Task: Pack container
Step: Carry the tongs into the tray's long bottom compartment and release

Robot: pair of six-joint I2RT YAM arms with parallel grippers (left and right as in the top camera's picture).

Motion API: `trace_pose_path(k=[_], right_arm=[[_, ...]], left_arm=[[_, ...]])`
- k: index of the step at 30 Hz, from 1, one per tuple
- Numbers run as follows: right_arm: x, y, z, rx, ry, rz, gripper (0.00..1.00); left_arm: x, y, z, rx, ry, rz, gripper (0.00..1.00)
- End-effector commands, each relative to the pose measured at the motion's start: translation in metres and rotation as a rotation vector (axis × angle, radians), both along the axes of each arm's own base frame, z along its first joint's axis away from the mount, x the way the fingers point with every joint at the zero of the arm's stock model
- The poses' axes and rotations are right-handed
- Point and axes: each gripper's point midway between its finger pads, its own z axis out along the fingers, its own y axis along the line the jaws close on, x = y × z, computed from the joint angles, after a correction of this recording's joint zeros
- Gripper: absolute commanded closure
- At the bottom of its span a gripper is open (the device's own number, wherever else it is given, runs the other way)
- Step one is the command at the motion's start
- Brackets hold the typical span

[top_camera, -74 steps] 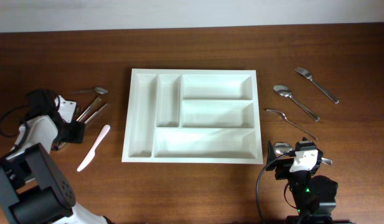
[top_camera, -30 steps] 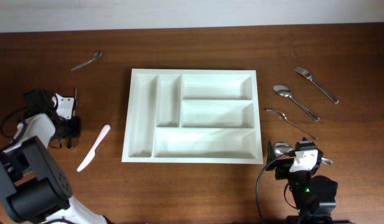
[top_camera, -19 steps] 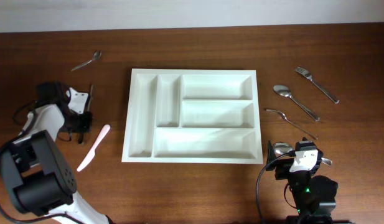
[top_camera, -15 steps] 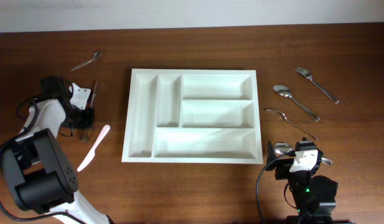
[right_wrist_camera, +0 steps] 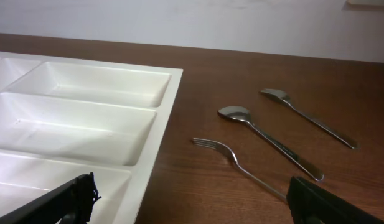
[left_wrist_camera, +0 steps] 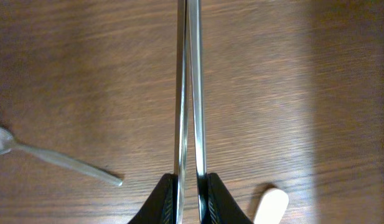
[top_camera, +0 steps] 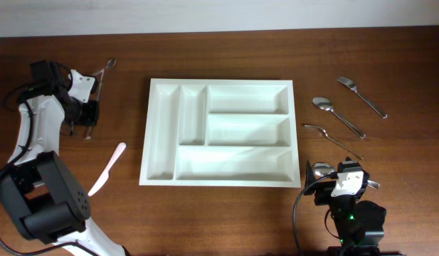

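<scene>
The white divided tray [top_camera: 219,82] lies mid-table, its compartments bare. My left gripper [left_wrist_camera: 190,186] is shut on two thin metal cutlery handles [left_wrist_camera: 182,93] that run side by side straight out from its black fingers [left_wrist_camera: 163,199]. In the overhead view that gripper [top_camera: 87,114] hovers off the tray's upper left corner. A metal spoon [left_wrist_camera: 55,158] lies left of the held handles, and a white plastic knife [top_camera: 109,167] lies below. My right gripper [right_wrist_camera: 195,202] stands wide open and holds nothing, low at the tray's lower right corner.
Right of the tray lie a fork [top_camera: 361,96], a spoon [top_camera: 338,117] and a second fork [top_camera: 333,141]; this last fork [right_wrist_camera: 238,163] is the nearest one ahead of my right gripper. The loose spoon [top_camera: 109,64] rests near the table's back left.
My left arm has swung from beside the white knife toward the table's back, carrying the two metal pieces. The right arm has not moved.
</scene>
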Motion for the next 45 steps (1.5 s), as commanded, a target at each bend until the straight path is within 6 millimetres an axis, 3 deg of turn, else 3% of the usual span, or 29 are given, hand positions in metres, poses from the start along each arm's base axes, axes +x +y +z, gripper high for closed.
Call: trace_pose_path(k=[1,8,13,18,23,33,39,45], right_arm=[[0.000,0.004,-0.002,-0.001,-0.003,0.017,0.01],[0.000,0.004,-0.002,0.000,-0.003,0.017,0.01],[0.000,0.004,-0.002,0.000,-0.003,0.017,0.01],[0.000,0.004,-0.002,-0.001,-0.003,0.017,0.01],[0.000,0.004,-0.002,-0.001,-0.003,0.017,0.01],[0.000,0.004,-0.002,0.000,-0.003,0.017,0.01],[0.000,0.004,-0.002,0.000,-0.003,0.017,0.01],[0.000,0.004,-0.002,0.000,-0.003,0.017,0.01]], left_arm=[[0.018,-0.029,0.029,-0.011,-0.078,-0.124,0.98],[0.027,-0.101,0.074,0.059,-0.157,-0.425,0.98],[0.019,-0.177,0.099,0.081,-0.216,-0.647,0.98],[-0.019,-0.245,0.096,0.090,-0.158,-0.910,0.98],[-0.070,-0.285,0.084,0.073,-0.022,-1.092,0.98],[-0.127,-0.330,0.082,-0.044,0.081,-1.241,0.98],[-0.134,-0.340,0.078,-0.109,0.081,-1.258,0.98],[-0.136,-0.345,0.046,-0.146,0.104,-1.261,0.98]])
